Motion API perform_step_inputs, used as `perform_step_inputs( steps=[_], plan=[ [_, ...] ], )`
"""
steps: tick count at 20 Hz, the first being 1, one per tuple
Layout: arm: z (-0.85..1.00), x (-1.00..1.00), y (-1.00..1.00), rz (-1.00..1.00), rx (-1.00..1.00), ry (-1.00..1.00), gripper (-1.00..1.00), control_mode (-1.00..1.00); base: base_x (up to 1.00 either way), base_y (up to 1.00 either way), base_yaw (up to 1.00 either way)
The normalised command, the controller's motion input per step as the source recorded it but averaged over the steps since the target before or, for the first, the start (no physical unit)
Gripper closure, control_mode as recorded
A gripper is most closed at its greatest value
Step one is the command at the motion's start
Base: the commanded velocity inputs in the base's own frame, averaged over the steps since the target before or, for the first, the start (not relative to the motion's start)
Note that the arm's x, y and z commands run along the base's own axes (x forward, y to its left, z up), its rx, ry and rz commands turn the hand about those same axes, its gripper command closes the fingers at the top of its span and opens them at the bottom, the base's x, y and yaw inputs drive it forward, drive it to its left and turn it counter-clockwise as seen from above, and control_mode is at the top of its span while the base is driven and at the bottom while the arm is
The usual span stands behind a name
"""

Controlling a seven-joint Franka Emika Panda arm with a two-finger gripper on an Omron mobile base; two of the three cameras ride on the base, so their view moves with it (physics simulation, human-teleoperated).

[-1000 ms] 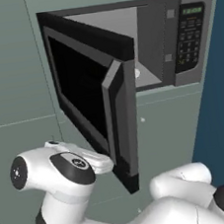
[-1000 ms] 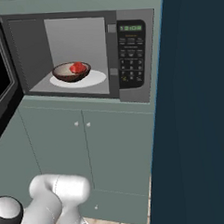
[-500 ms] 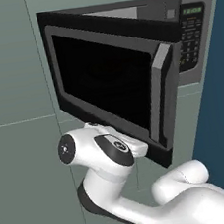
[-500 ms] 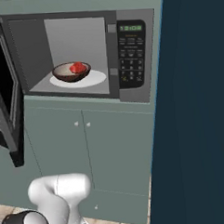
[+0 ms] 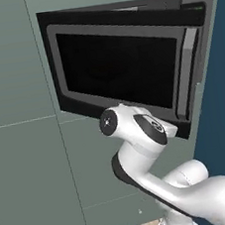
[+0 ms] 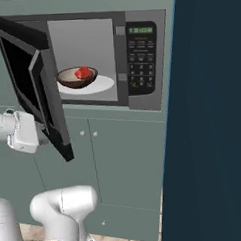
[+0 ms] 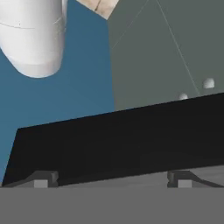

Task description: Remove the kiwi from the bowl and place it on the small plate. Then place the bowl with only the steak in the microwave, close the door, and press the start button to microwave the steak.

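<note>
The microwave (image 6: pixel 141 56) stands partly open, its green display lit. Inside, the brown bowl (image 6: pixel 66 82) holds the red steak (image 6: pixel 83 72) and rests on a white turntable (image 6: pixel 104 86). The black door (image 6: pixel 28 82) is swung about halfway, hinged at the left; in the left base view the door (image 5: pixel 119 73) shows its dark window and silver handle (image 5: pixel 185 70). My gripper (image 7: pixel 111 180) is open, its fingertips wide apart, right against the door's black lower edge (image 7: pixel 118 144), with nothing between them. The white hand (image 6: pixel 23 132) sits at the door's outer face. The kiwi and small plate are out of view.
Grey-green cabinet doors (image 6: pixel 124 162) with small knobs run below the microwave. A dark blue panel (image 6: pixel 212 112) closes off the right side. My arm's elbow (image 5: pixel 137 131) rises just under the door's lower corner. Wood floor shows at the bottom (image 6: pixel 129 239).
The door has swung from wide open towards the microwave. My arm has risen and moved right along with it, staying at the door's outer side.
</note>
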Motion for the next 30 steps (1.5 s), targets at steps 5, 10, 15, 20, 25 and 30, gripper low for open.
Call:
perform_step_inputs(
  steps=[5, 10, 15, 20, 25, 30],
  plan=[
    [0.16, 0.51, -0.81, -0.03, 0.05, -0.08, -1.0, -1.0, 0.0, 0.0, 0.0],
    [0.26, 0.64, -0.49, 0.0, 0.03, -0.13, -1.0, -1.0, 0.0, 0.0, 0.0],
    [0.34, 0.83, -0.08, 0.0, 0.01, -0.12, -1.0, -1.0, 0.0, 0.0, 0.0],
    [0.19, 0.91, 0.0, 0.0, 0.0, -0.06, -1.0, -1.0, 0.0, 0.0, 0.0],
    [0.03, 0.98, 0.0, 0.02, 0.02, 0.0, -1.0, -1.0, 0.0, 0.0, 0.0],
    [0.0, 0.84, 0.0, 0.02, 0.03, 0.0, -1.0, -1.0, 0.0, 0.0, 0.0]
  ],
)
